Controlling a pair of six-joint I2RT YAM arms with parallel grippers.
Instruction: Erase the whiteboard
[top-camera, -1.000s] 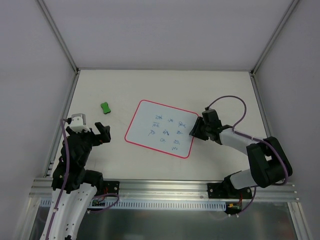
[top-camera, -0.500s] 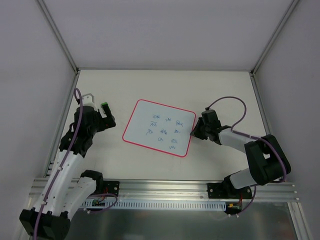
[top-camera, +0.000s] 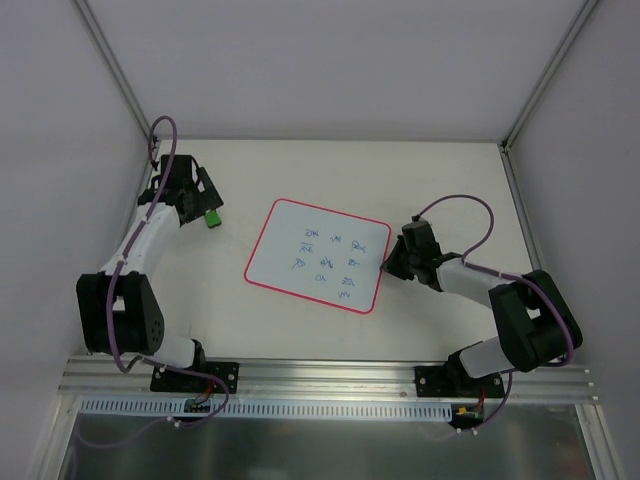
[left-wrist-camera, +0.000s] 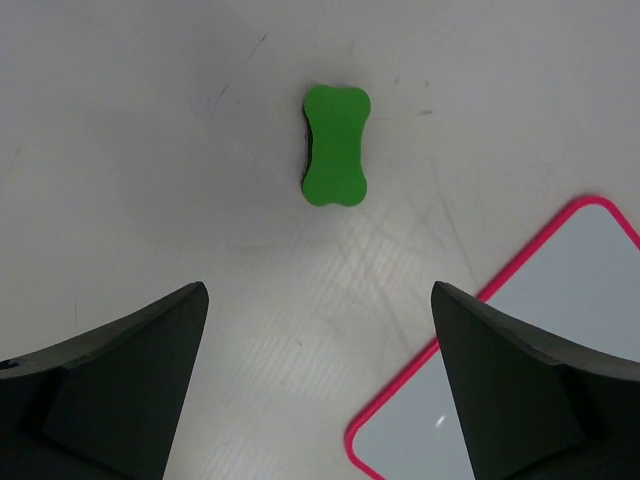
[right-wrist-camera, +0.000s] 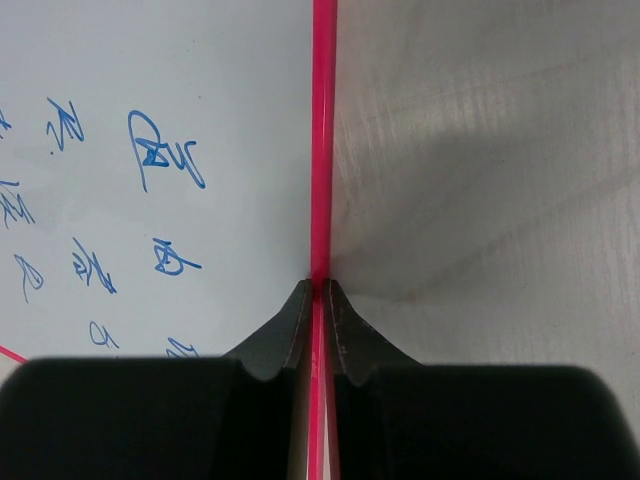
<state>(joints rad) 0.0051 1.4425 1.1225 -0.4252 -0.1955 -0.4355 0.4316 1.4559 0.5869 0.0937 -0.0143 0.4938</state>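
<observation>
Table (top-camera: 450, 180): off-white, scuffed, being viewed from above.

Whiteboard (top-camera: 318, 258): being lain flat near the table centre, slightly skewed. Blue scribbles (top-camera: 330, 262) are being shown across its middle; none judged wiped yet.

Right gripper (top-camera: 385, 268): being kept at the board's 3 o'clock edge. In the wrist view its jaws are being closed on the pink border (right-wrist-camera: 320, 150), one tip over the board, one on the table side, so the board is being pinched.

Left gripper (top-camera: 207, 200): being held at 11 o'clock of the eraser (top-camera: 211, 217), jaws spread wide and holding nothing. In its wrist view the eraser (left-wrist-camera: 335, 145) is being seen at 12 o'clock, ahead of the tips and untouched. The board corner is being seen at 5 o'clock.

Eraser: small green block, well apart from the board, at the board's 10 o'clock.

Risks, as judged:
- The low block could be nudged away if the tips are being lowered off-centre.
- A tip could be scraped on the table.
- The board could be dragged or tilted if the pinch is being pulled.
- If the pinch slips, the board could be shifted by wiping.
</observation>
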